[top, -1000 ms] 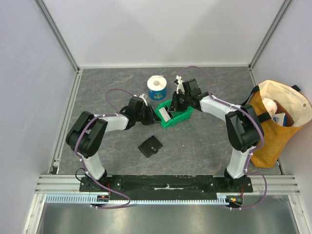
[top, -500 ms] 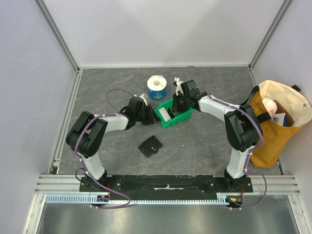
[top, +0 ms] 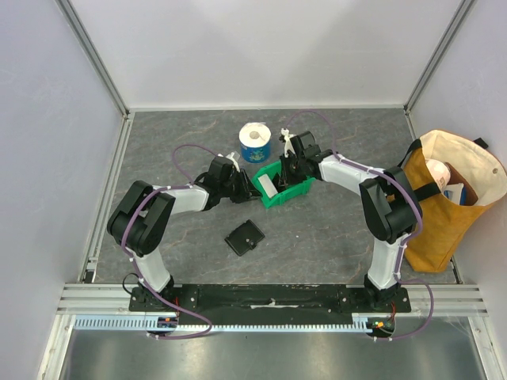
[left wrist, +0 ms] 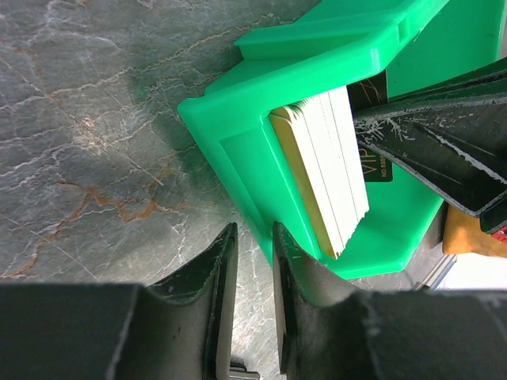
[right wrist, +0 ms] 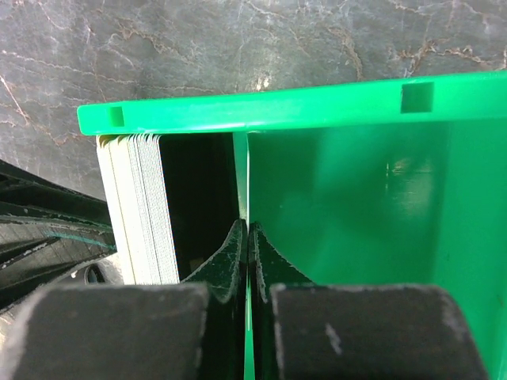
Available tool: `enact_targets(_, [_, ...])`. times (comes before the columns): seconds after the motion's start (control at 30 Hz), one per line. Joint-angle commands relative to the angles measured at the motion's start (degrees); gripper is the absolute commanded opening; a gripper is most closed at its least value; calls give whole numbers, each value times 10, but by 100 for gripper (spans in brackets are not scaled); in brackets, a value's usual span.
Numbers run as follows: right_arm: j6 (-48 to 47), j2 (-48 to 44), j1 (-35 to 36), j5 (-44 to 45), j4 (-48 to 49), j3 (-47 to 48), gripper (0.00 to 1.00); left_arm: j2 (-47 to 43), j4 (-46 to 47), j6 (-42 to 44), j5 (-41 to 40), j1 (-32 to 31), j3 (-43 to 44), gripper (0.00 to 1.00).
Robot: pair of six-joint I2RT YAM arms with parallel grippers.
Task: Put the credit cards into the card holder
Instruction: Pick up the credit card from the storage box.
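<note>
The pale credit cards (left wrist: 325,166) stand on edge in the green bin (left wrist: 238,150), with a black card (right wrist: 198,206) beside them, mostly hidden. The right tool (right wrist: 247,229) is pressed shut inside the bin at this card; whether it pinches anything I cannot tell. The left tool (left wrist: 252,237) is narrow, at the bin's outer corner, with the bench (left wrist: 95,119) showing through its gap. The card holder (top: 246,237) lies closed on the bench, well apart.
</note>
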Motion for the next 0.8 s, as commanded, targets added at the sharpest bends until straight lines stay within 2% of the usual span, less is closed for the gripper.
enact_targets(0.0, [-18, -22, 1, 30, 1, 28, 0, 1, 4, 23, -9, -1, -1, 35])
enact_targets(0.03, [-20, -29, 1, 38, -1, 28, 0, -7, 6, 23, -15, 0, -7, 42])
enact_targets(0.2, [-36, -71, 1, 79, -3, 27, 0, -47, 12, 25, -35, -1, -31, 64])
enact_targets(0.37, [-35, -113, 1, 97, -3, 21, 0, -99, 11, 29, -57, 0, -58, 73])
enact_targets(0.53, [-3, -180, 1, 90, 1, -21, 0, -175, -31, 44, -98, 0, -88, 85])
enact_targets(0.67, [71, -255, 11, 36, 39, -103, 0, -230, -81, 62, -133, 0, -110, 84])
enact_targets(0.77, [159, -311, 54, 41, 86, -178, 0, -271, -106, 74, -160, 0, -146, 78])
